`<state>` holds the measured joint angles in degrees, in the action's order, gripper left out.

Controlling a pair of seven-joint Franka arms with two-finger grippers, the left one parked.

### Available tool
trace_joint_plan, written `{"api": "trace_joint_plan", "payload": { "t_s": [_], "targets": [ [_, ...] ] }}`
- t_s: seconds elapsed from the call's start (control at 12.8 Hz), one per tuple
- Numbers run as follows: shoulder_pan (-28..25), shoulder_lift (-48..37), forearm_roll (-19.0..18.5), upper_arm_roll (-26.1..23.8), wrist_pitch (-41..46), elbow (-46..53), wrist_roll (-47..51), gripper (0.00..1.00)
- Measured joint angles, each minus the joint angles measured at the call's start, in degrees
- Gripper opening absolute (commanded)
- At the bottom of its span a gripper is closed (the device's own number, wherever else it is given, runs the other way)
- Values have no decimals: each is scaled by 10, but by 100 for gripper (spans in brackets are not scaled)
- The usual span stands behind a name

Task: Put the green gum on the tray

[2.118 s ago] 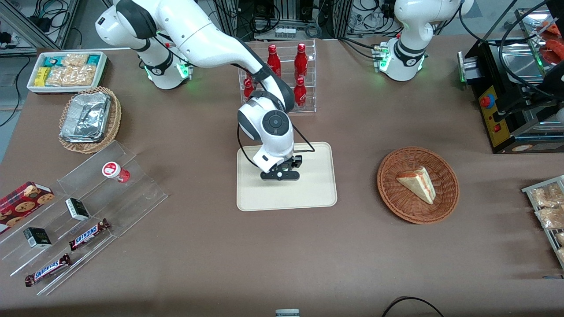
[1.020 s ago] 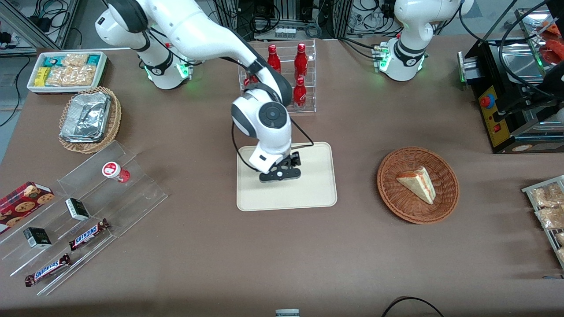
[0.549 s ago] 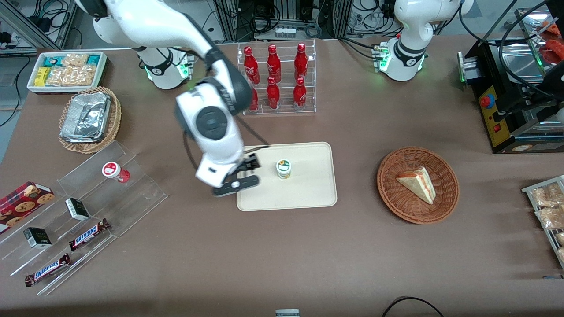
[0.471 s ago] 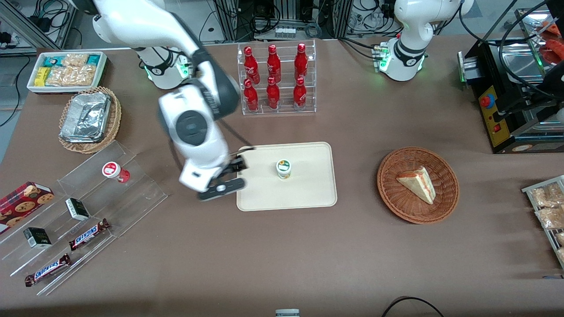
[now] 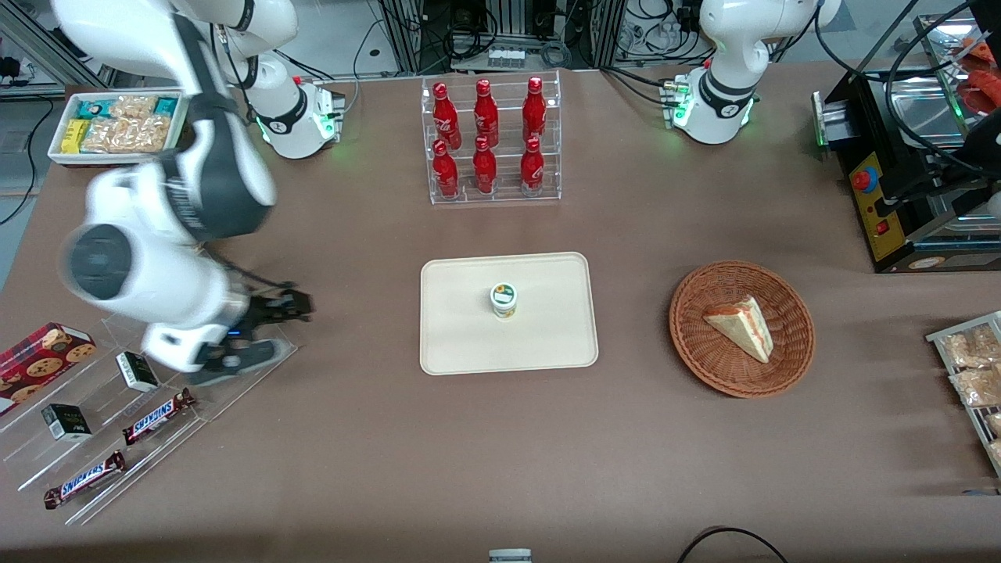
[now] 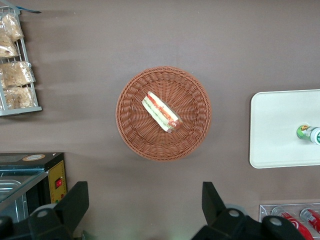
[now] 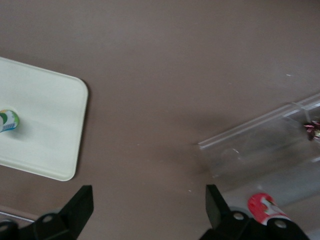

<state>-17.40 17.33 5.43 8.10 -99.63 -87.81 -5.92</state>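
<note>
Green gum [image 5: 504,300] stands upright near the middle of the cream tray [image 5: 547,344], nothing touching it. Hand [image 5: 254,332] hangs with fingers spread wide and empty over the clear acrylic display steps [image 5: 235,383], toward the working arm's end of the table [image 5: 500,453], roughly nine o'clock from the tray.

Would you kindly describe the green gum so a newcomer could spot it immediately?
Find the cream tray mid-table, nearer the front camera than the red bottle rack. The green gum stands upright on it, alone: a small white canister with a green-ringed lid. The open, empty tool hangs over the clear stand.
</note>
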Motion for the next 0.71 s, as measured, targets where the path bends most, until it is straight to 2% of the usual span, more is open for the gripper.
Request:
{"api": "trace_joint_plan", "payload": {
  "t_s": [0.39, 0.71],
  "targets": [
    [87, -85, 0, -6, 2, -87, -1, 100],
    [158, -153, 0, -52, 39, -113, -1, 100]
  ]
}}
